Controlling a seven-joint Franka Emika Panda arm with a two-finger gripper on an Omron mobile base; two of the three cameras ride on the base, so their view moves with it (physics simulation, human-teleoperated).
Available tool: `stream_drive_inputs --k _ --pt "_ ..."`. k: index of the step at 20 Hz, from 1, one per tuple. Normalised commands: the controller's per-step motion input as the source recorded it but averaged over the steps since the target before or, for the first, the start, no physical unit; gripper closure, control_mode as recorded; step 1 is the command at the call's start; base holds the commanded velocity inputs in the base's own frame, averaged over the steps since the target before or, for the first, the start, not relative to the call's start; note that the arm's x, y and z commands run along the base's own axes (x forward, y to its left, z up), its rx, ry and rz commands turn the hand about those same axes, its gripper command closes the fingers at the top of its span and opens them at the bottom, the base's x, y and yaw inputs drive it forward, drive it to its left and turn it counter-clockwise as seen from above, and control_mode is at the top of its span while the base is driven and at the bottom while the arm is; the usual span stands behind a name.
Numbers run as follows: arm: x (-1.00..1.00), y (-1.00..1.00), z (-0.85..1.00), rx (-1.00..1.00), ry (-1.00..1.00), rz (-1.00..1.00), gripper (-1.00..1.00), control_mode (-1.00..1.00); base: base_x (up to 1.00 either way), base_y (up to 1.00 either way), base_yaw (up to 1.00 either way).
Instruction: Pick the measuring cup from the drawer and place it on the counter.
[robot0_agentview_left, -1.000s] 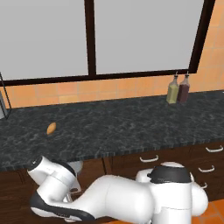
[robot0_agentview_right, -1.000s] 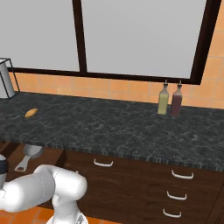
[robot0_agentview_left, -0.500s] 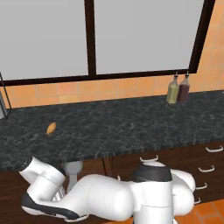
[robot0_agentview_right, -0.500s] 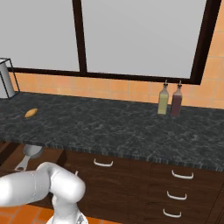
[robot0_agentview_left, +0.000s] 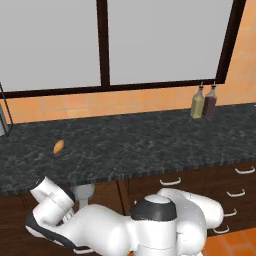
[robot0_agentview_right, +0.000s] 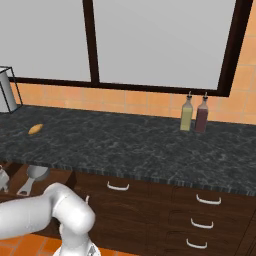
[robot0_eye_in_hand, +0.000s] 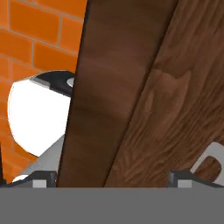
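The measuring cup (robot0_agentview_right: 36, 172) lies in the open drawer (robot0_agentview_right: 57, 178) under the counter (robot0_agentview_right: 130, 142), its round grey bowl toward the counter and its flat handle pointing outward. Its bowl (robot0_agentview_left: 83, 190) also shows beside my arm. In the hand view my gripper (robot0_eye_in_hand: 113, 178) is open, fingertips (robot0_eye_in_hand: 43, 177) wide apart, and looks closely at the drawer's dark wall (robot0_eye_in_hand: 109, 96) and lighter wood. The handle's end with its hole (robot0_eye_in_hand: 210, 162) lies just past the right fingertip, not between the fingers.
A small orange lump (robot0_agentview_left: 59, 146) lies on the counter's left part. Two bottles (robot0_agentview_left: 203, 101) stand at the back right by the tiled wall. Narrow stacked drawers with white handles (robot0_agentview_right: 202, 200) are to the right. A metal rack (robot0_agentview_right: 6, 90) stands at far left.
My arm has folded lower and swung left over the drawer; the shoulder has turned. The measuring cup has stayed in the drawer.
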Motion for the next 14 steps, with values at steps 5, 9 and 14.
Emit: stream_drive_inputs --k 5,9,14 --pt "-0.75 -0.65 -0.28 -0.05 0.11 0.04 -1.0 -1.0 0.0 0.0 0.0" --pt "-1.0 -1.0 -0.06 -0.04 0.0 0.12 -1.0 -1.0 0.0 0.0 0.0" --pt "-1.0 -1.0 0.02 -0.04 0.0 0.09 -1.0 -1.0 0.0 0.0 0.0"
